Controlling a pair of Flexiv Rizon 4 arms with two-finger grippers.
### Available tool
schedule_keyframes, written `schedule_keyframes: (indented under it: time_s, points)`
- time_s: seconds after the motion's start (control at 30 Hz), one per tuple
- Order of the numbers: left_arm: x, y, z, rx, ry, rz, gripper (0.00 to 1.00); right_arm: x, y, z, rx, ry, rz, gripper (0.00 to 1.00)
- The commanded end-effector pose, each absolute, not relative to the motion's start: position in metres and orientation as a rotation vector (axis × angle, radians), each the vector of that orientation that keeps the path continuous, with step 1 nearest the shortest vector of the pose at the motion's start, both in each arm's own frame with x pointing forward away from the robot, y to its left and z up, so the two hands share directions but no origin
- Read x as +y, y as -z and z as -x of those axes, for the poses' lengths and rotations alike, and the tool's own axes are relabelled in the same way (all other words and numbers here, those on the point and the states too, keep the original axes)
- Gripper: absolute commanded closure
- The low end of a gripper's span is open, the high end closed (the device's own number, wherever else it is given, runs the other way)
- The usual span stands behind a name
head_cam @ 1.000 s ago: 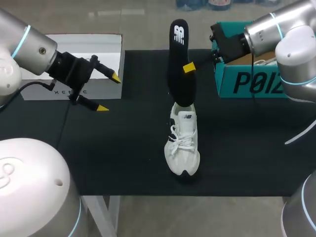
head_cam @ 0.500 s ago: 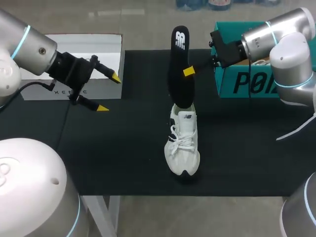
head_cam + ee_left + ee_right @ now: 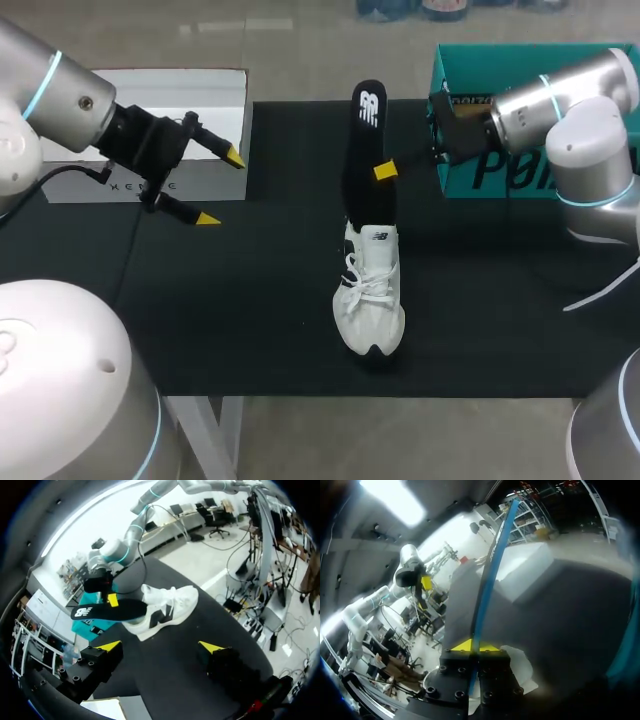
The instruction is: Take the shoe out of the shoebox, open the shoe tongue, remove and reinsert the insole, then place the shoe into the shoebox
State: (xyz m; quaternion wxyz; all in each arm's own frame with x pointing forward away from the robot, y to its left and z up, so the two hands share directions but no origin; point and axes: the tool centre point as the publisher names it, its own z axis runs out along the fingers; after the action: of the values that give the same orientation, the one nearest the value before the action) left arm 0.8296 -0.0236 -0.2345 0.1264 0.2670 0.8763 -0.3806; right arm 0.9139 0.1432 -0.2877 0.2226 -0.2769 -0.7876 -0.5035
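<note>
Head high behind, downward; both wrists face insole (image 3: 363, 140).

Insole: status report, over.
Right pincer shut on insole, held upright, lower end at the shoe opening. Left pincer open, holding nothing, well apart from the shoe. No obstruction seen.

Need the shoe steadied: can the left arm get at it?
Probably yes: nothing lies between the open left hand and the shoe; the right hand holds the insole over its heel end only.
</note>
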Motion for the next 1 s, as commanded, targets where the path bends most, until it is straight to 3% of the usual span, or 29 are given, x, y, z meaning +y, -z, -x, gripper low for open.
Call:
schedule_keyframes:
  time_s: [0.03, 1.0]
  points:
    - [-0.023, 0.234, -0.829, 2.553, 1.104, -0.778, 0.00, 0.147, 0.296, -0.907, -2.181, 1.401, 0.784, 1.00]
    - [-0.023, 0.234, -0.829, 2.553, 1.104, -0.778, 0.00, 0.130, 0.312, -0.889, -2.256, 1.391, 0.830, 1.00]
